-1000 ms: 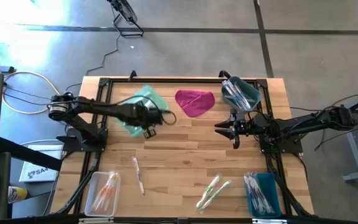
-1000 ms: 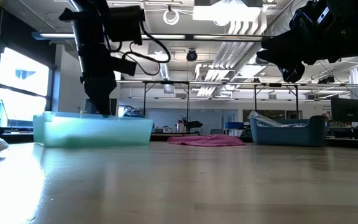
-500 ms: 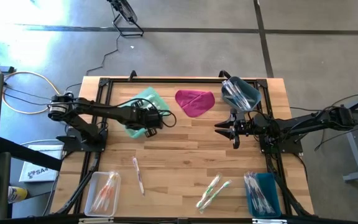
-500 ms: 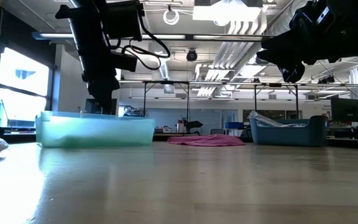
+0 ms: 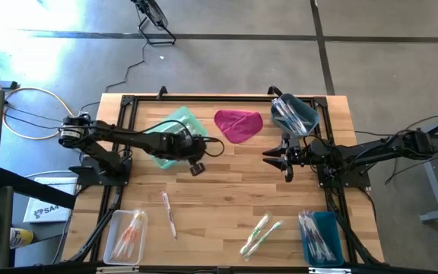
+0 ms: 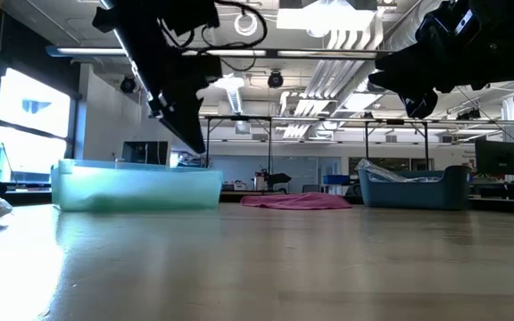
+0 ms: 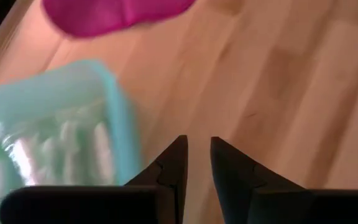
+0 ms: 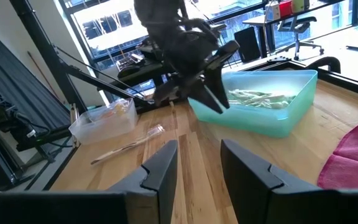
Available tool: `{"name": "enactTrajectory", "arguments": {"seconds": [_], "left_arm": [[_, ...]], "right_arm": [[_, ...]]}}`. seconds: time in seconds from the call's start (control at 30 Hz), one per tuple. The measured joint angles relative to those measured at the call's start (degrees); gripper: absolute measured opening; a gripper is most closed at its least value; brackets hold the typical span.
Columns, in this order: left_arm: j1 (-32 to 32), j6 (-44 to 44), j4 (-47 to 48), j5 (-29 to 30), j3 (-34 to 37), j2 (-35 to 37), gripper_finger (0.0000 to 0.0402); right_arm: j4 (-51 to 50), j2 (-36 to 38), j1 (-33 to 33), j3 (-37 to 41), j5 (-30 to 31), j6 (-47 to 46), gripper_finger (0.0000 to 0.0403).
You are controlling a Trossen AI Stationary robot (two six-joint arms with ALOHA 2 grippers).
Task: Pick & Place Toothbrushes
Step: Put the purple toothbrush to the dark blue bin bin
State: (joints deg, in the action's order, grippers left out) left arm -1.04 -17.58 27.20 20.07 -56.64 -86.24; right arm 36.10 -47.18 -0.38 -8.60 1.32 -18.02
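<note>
- My left end effector [image 7: 196, 149] hangs over bare bench [image 5: 226, 183], fingers parted by a narrow gap and nothing between them. It sits just off the four o'clock corner of the teal bin [image 5: 175, 129].
- In that teal bin, close by, I can see wrapped toothbrushes [image 7: 61, 146] lying side by side, pale through the plastic.
- Out toward six o'clock on the bench, one pink-handled toothbrush [image 5: 169, 215] lies alone, with a clear tub [image 5: 125, 236] at seven o'clock holding a few more.
- At five o'clock, a small cluster of green toothbrushes [image 5: 259, 234] rests loose on the wood, and beside it a blue tray [image 5: 322, 237] is packed with more.
- My right end effector [image 5: 287, 158] waits at three o'clock, raised, fingers moderately apart and empty.
- Farthest out, the magenta cloth [image 5: 237, 125] lies at two o'clock, and a blue bin [image 5: 295, 113] of wrapped brushes beyond it.
- My read on handling: these are light and stiff, but the shiny wrap looks slippery and crinkly. I'd pinch across the middle of the handle, not the loose film ends. A flat-lying brush gives little to grip, so I would need to go in low and square.
</note>
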Motion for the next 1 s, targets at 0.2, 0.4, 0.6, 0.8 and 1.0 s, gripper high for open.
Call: {"name": "enactTrajectory", "arguments": {"seconds": [0.2,0.4,0.6,0.8,1.0], "left_arm": [[4.34,3.73,-4.17,0.18,-0.02,0.0,0.0065],[6.97,-1.47,3.4,1.13,-0.02,0.91,0.0065],[11.67,-20.17,11.02,-10.11,-0.04,1.16,0.0065],[17.26,-32.36,13.33,-18.91,-0.02,1.16,0.0065],[21.59,-48.62,13.88,-27.05,-0.02,1.16,0.0065]], "right_arm": [[0.0,0.0,0.01,0.0,-0.02,-0.09,0.0116],[-0.01,0.0,0.0,0.0,-0.33,-0.2,0.0116],[-0.24,-0.02,0.0,0.0,-0.39,-0.2,0.0116],[-0.22,-0.02,0.0,0.0,-0.39,-1.24,0.0116],[-0.31,-0.02,0.02,0.0,-0.42,-1.71,0.0116]]}}
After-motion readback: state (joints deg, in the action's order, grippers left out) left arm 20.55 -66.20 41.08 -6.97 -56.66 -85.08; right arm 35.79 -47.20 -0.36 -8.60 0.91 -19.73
